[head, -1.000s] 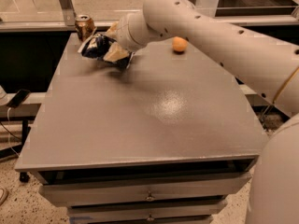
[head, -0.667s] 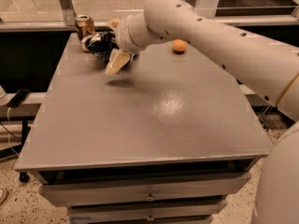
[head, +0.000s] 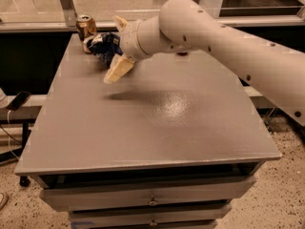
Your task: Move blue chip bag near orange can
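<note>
- Blue chip bag (head: 101, 44): crinkled dark navy foil with white print, lying crumpled at the far left corner of the worktop (head: 157, 128), just beside the orange can (head: 86, 26).
- Can was a small upright cylinder, brownish-gold metal with a silver top.
- I saw the claw (head: 113, 49) open, its pale wedge-shaped fingers (head: 118, 69) spread wide at the bag's right side; contact unclear.
- Worktop was flat grey, matte, with one glossy glare patch; drawers (head: 152, 194) sat below.
- Speckled floor (head: 286, 199); glass panel (head: 33, 1) behind.
</note>
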Controlling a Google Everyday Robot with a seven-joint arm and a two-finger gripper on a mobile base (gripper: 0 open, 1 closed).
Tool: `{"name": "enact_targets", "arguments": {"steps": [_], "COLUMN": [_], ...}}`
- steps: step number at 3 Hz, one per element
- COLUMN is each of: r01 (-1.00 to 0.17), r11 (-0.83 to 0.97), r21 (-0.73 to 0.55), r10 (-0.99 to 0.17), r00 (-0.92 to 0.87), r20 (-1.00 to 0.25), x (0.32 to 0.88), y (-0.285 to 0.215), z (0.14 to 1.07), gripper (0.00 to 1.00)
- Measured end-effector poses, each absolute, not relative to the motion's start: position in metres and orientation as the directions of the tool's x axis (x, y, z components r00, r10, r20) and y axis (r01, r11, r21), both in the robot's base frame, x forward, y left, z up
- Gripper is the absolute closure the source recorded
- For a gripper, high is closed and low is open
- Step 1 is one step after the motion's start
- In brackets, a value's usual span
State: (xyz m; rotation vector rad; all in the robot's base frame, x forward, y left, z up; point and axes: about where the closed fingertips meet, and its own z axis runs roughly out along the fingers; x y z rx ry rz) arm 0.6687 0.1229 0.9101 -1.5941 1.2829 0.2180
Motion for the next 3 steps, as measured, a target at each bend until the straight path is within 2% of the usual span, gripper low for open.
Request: {"name": "enact_targets", "arguments": {"steps": [1,2,3], "r01": [-0.83,-0.812,-0.802], "r11": [0.175,0.239,0.266], "r21": [-0.529,-0.533,-0.535], "r10": [-0.536,-0.525,-0.528], "r00": [0.37,0.354,0.343], "r20": [-0.758,-0.774,-0.777], "x": [0.636,0.611,0.607], "y": [0.106,0.05,0.028], "z": [0.927,0.955,0.962], "gripper": [0.0,0.0,0.0]}}
